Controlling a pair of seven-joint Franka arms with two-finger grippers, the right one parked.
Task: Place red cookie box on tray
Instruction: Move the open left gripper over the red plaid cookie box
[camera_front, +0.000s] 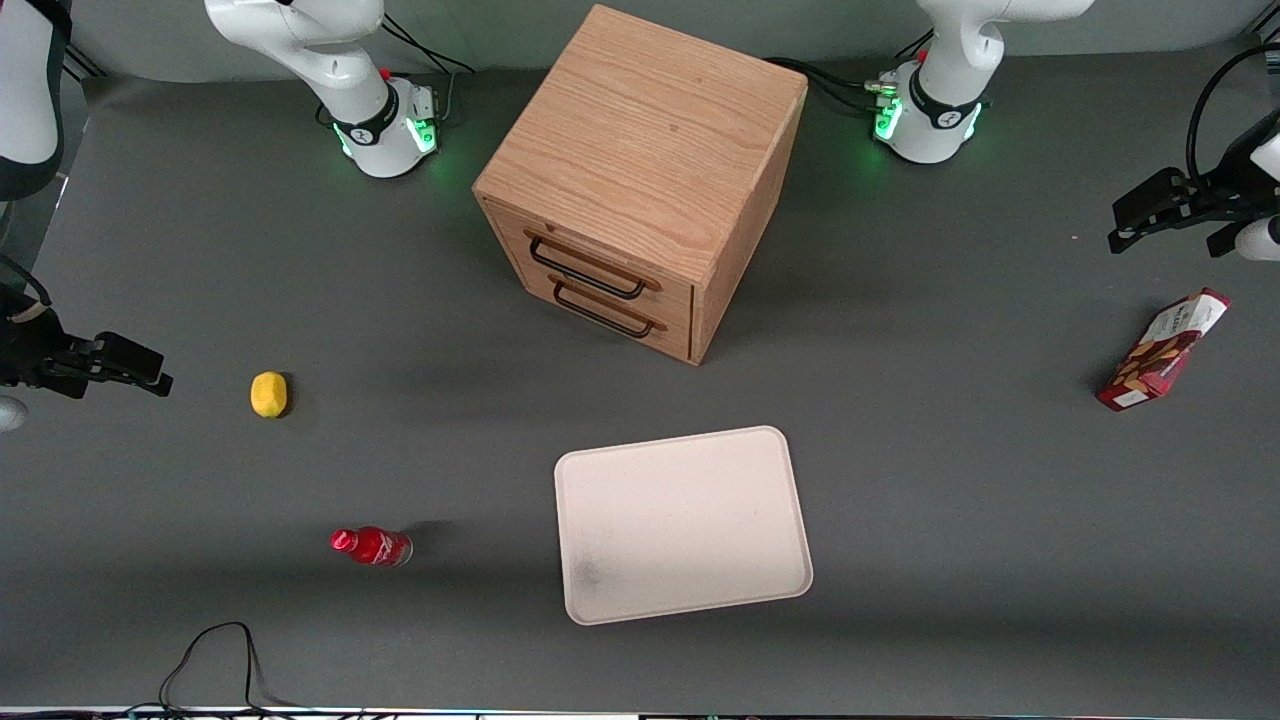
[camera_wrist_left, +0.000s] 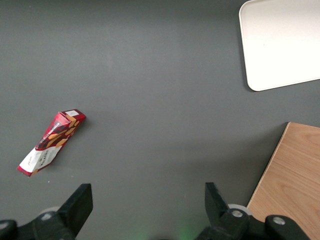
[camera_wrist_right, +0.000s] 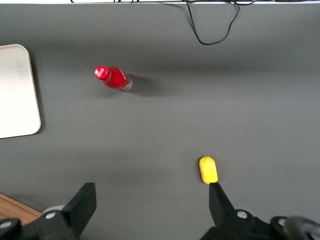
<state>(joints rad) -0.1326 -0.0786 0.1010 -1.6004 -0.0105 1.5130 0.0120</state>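
No legible text, brand, number or sign appears in any view. The red cookie box (camera_front: 1163, 350), lying near the working arm's end of the table (camera_front: 950, 480), carries printing on its white end panel, but the characters cannot be read. The red bottle (camera_front: 372, 546) label is likewise unreadable.

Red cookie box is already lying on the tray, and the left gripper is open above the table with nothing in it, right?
Not quite. The red cookie box lies on the table, well apart from the tray, toward the working arm's end; the front view shows this. The gripper is indeed open and holds nothing.
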